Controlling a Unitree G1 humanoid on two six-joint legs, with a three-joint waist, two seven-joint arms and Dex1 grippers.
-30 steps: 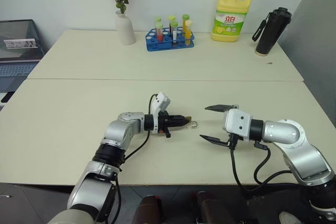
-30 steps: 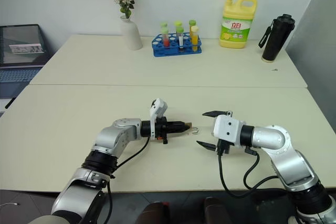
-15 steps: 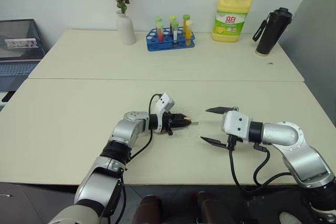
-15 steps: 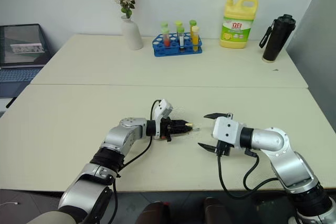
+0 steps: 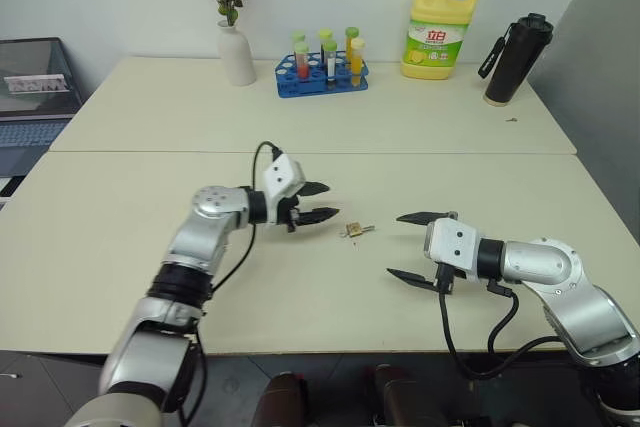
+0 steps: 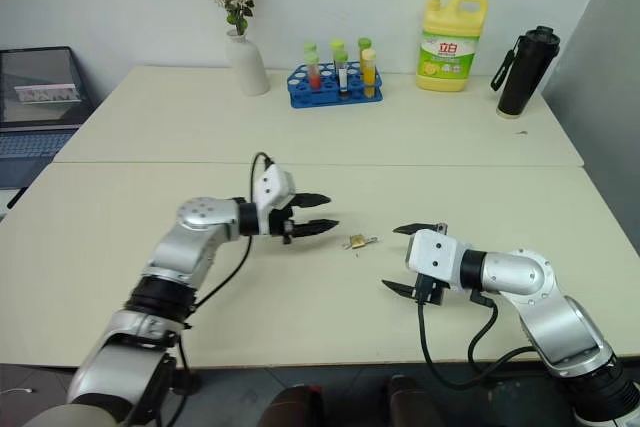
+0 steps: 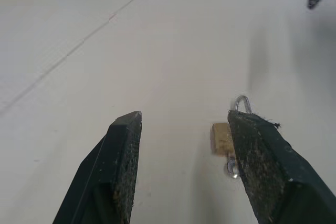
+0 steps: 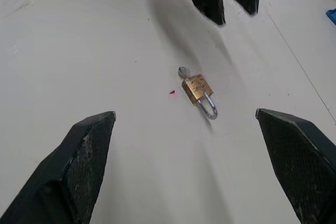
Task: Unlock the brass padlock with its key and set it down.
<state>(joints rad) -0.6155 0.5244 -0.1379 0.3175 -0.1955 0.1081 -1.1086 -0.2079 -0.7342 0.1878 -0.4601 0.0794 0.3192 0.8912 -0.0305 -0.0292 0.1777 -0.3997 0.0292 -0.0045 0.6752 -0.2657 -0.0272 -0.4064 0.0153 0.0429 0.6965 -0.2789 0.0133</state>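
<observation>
Two grippers flank one padlock (image 5: 351,231) lying flat on the near table (image 5: 120,247), free of both. The left gripper (image 5: 318,202) hangs just beside and short of it, fingers parted with nothing between them; the right gripper (image 5: 414,247) waits on the other side, jaws spread wide and likewise empty. In the right wrist view the brass body shows with its silver shackle pointing one way and a small silver piece, apparently the key (image 8: 182,71), at the opposite end; whether the shackle has sprung free is too small to tell.

Judged from how things lie, the lock is already set down and the step in hand is the let-go and retreat. Doing it well would mean drawing each arm straight back and up, fingers kept wide, so no fingertip drags the tiny lock or flicks the key.

Counted on the far table: one vase of dried flowers (image 5: 237,52), one blue rack of tubes (image 5: 322,74), one yellow soap bottle (image 5: 440,31), one black flask (image 5: 515,58). One laptop (image 5: 35,97) sits at the left edge.
</observation>
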